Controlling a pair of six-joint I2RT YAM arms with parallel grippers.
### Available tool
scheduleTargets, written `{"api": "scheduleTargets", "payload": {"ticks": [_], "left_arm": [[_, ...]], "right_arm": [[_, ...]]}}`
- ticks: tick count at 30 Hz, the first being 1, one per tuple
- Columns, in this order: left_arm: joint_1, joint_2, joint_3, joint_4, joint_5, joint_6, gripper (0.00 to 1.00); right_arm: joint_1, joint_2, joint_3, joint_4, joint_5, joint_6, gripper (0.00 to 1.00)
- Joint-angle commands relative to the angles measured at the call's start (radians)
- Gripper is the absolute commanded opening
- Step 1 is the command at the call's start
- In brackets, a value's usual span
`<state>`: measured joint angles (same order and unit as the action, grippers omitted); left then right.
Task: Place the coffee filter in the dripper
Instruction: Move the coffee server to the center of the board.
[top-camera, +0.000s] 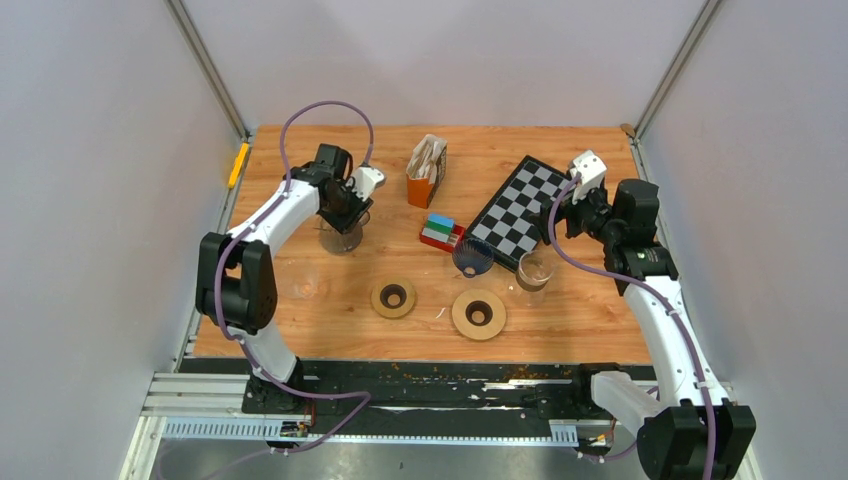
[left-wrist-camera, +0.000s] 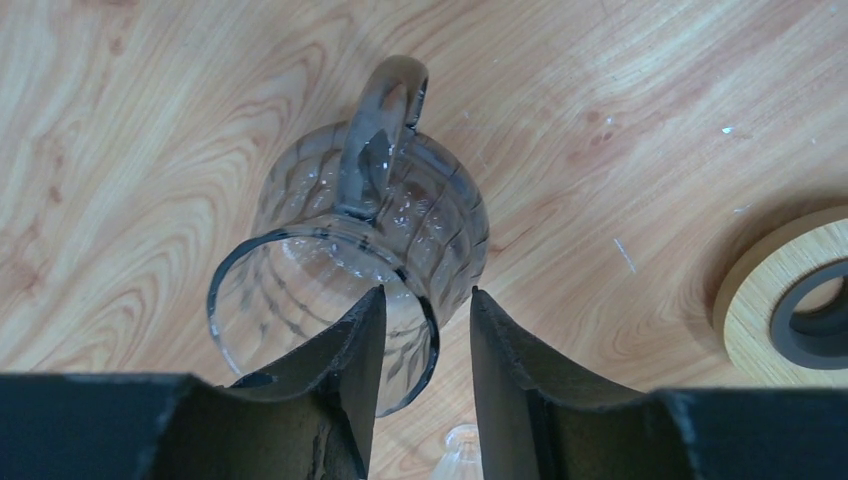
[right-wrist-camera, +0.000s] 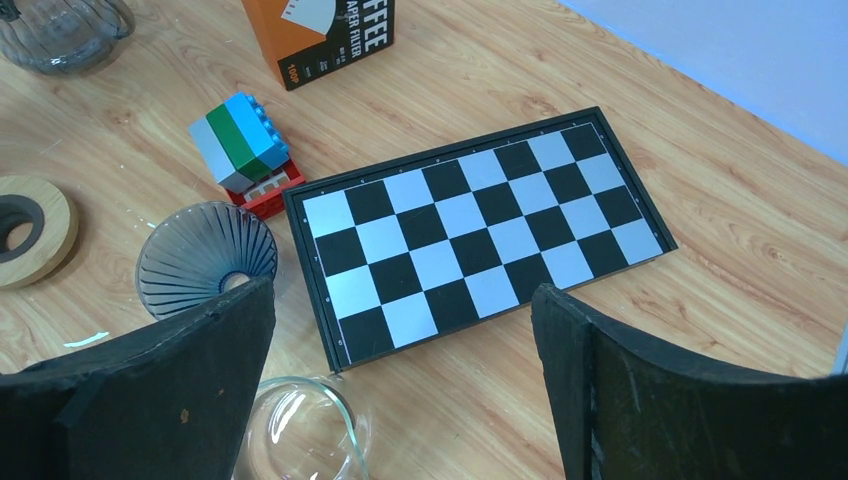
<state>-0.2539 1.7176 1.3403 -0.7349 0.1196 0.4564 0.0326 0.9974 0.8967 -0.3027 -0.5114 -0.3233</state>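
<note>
Left claw (left-wrist-camera: 427, 300) hangs over the glass jug (left-wrist-camera: 380, 200) at the far left. Its jaws are part spread and straddle the rim, one finger over the mouth and the other outside. Wood shows between the rim and the outer finger, so the claw is not clenched on the glass.

Right claw (right-wrist-camera: 402, 290) is spread wide and grasps nothing. It hovers above the near edge of the checkerboard (right-wrist-camera: 480, 225).

The coffee filters sit in the orange box (top-camera: 427, 170), upright at the far middle of the surface (top-camera: 580, 320), with bare wood between it and the jug. The dripper (top-camera: 472, 257), a ribbed blue-grey cone, stands mouth up just beside the board's near left edge. Toy blocks (top-camera: 440, 232) stand just beside the board's left corner, between the box and the dripper. A clear glass (top-camera: 535, 270) stands right of the dripper, at the board's near corner. Two wooden rings (top-camera: 393, 298) (top-camera: 478, 314) lie flat nearer the arms. Right of the rings, open wood runs to the surface's near and right edges.
</note>
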Motion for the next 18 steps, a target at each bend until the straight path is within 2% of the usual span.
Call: {"api": "scheduleTargets", "payload": {"ticks": [1,7,14,18], "left_arm": [[-0.001,0.028,0.036,-0.039,0.065,0.02,0.42],[-0.01,0.016,0.032,-0.064,0.113,0.004,0.25],[-0.118,-0.065,-0.044,-0.058,0.118,-0.028,0.05],[-0.203,-0.089,-0.093,-0.017,0.078,-0.056,0.04]], "right_arm": [[0.006,-0.014,-0.005,0.005,-0.032,-0.016,1.0],[0.008,-0.019,-0.004,0.005,-0.042,-0.016,1.0],[0.007,-0.018,-0.005,0.005,-0.044,-0.019,1.0],[0.008,-0.018,-0.008,0.004,-0.052,-0.024,1.0]]}}
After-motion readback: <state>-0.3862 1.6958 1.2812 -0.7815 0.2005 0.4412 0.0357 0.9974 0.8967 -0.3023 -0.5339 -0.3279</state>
